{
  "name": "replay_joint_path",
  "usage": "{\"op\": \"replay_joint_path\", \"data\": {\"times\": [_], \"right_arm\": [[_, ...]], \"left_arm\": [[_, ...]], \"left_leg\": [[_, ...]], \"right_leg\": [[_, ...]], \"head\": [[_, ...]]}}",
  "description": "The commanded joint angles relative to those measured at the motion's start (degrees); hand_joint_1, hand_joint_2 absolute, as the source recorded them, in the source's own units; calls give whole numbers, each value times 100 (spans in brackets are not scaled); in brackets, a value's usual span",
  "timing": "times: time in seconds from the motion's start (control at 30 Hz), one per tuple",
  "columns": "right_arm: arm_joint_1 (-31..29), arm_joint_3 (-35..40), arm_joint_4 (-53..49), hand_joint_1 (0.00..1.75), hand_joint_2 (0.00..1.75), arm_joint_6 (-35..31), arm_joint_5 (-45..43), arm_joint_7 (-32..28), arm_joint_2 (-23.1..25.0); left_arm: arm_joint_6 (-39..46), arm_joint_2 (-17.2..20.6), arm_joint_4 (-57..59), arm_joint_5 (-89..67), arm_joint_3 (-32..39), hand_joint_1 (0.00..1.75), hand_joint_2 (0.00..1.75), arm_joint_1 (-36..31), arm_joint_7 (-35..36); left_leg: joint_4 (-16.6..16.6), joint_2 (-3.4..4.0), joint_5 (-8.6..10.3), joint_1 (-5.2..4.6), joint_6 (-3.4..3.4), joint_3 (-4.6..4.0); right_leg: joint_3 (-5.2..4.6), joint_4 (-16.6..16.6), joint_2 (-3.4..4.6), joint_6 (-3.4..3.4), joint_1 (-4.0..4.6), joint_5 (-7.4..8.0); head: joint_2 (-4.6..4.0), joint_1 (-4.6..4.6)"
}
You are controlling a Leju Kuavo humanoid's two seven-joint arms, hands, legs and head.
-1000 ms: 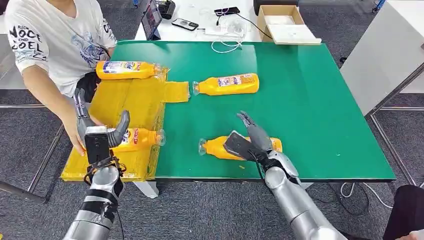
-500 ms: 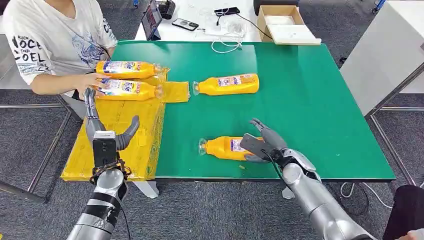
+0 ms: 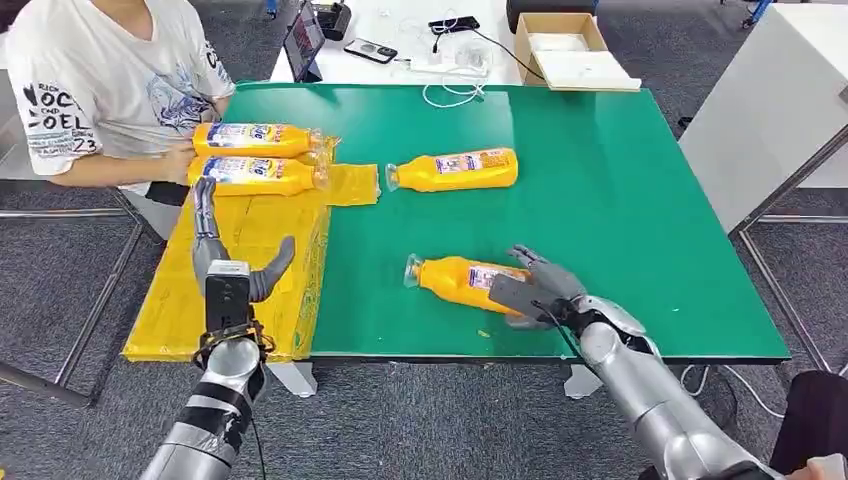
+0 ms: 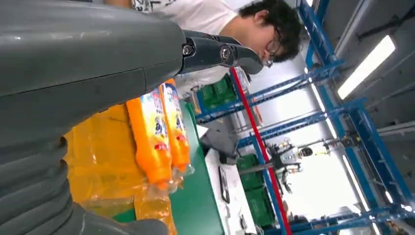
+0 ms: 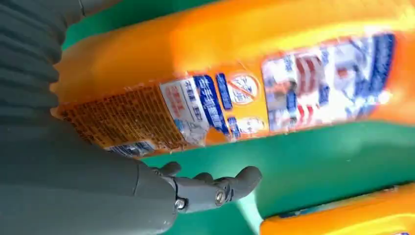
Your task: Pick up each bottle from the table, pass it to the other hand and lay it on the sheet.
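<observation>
Two orange bottles point(image 3: 255, 138) point(image 3: 258, 173) lie side by side at the far end of the yellow sheet point(image 3: 235, 300); the left wrist view shows them too point(image 4: 154, 139). A third bottle point(image 3: 455, 168) lies on the green table point(image 3: 620, 200). A fourth bottle point(image 3: 460, 280) lies slanted near the front edge, and my right hand point(image 3: 535, 290) is open at its base end. In the right wrist view its label point(image 5: 254, 93) is close to the palm and one finger point(image 5: 215, 188) stands apart from it. My left hand point(image 3: 228, 270) hovers open over the sheet.
A person in a white shirt point(image 3: 100, 80) sits at the table's left, one hand point(image 3: 180, 160) resting by the two bottles on the sheet. A cardboard box point(image 3: 565, 45), cables and phones lie on the white desk beyond the green table.
The person moved the bottle from under my left hand up beside the far one. My right hand came down onto the near bottle, which swung so its cap points farther away.
</observation>
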Motion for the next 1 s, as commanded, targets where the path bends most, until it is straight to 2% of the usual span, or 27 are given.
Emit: {"op": "replay_joint_path", "data": {"times": [0.03,0.2,0.33,0.53,0.63,0.7,0.77,0.87,0.93,1.0], "right_arm": [[-203,642,744,0,175,377,-34,83,-275],[-451,993,1093,0,175,510,-17,226,-267],[-470,1076,1409,0,175,258,25,381,53],[-470,1076,1409,0,175,258,25,381,53],[-437,1062,1624,2,175,-40,4,333,277],[-357,991,1769,19,175,-409,-25,346,532],[-294,897,1834,61,175,-757,-50,295,678],[-178,724,1791,86,175,-1129,-94,261,771],[-70,611,1685,131,175,-1278,-115,216,786],[25,483,1561,145,175,-1430,-119,177,810]], "left_arm": [[-103,-31,682,79,-217,0,175,-369,26],[-170,-102,842,145,-271,0,175,-430,26],[-187,-133,929,183,-276,0,175,-470,26],[-187,-133,929,183,-276,0,175,-470,26],[-172,-127,941,214,-296,0,175,-462,26],[-180,-145,1011,198,-305,0,175,-462,26],[-133,-145,1012,212,-315,0,175,-431,26],[-86,-132,1032,214,-315,0,175,-402,26],[-28,-115,999,209,-307,0,175,-379,26],[-19,-113,983,214,-290,0,175,-369,26]], "left_leg": [[-4,-7,-2,3,4,16],[-5,-4,-1,3,5,19],[-4,8,-4,3,2,18],[-5,9,-5,4,3,26],[-7,13,-5,9,4,34],[-8,17,-4,11,3,34],[-10,25,-5,14,1,37],[-14,35,-5,13,-1,44],[-10,37,-6,13,-3,42],[-12,30,-5,13,-2,44]], "right_leg": [[21,-7,-13,-11,6,-4],[25,-9,-12,-12,6,-2],[20,-6,2,-8,5,0],[25,-6,1,-12,8,-2],[31,-10,3,-15,13,-1],[30,-11,8,-14,15,2],[31,-13,17,-14,17,4],[31,-15,21,-31,17,14],[25,-10,27,-30,16,12],[26,-12,20,-31,16,11]], "head": [[0,0],[0,2],[0,2],[0,2],[0,0],[0,2],[0,0],[0,2],[0,0],[0,0]]}}
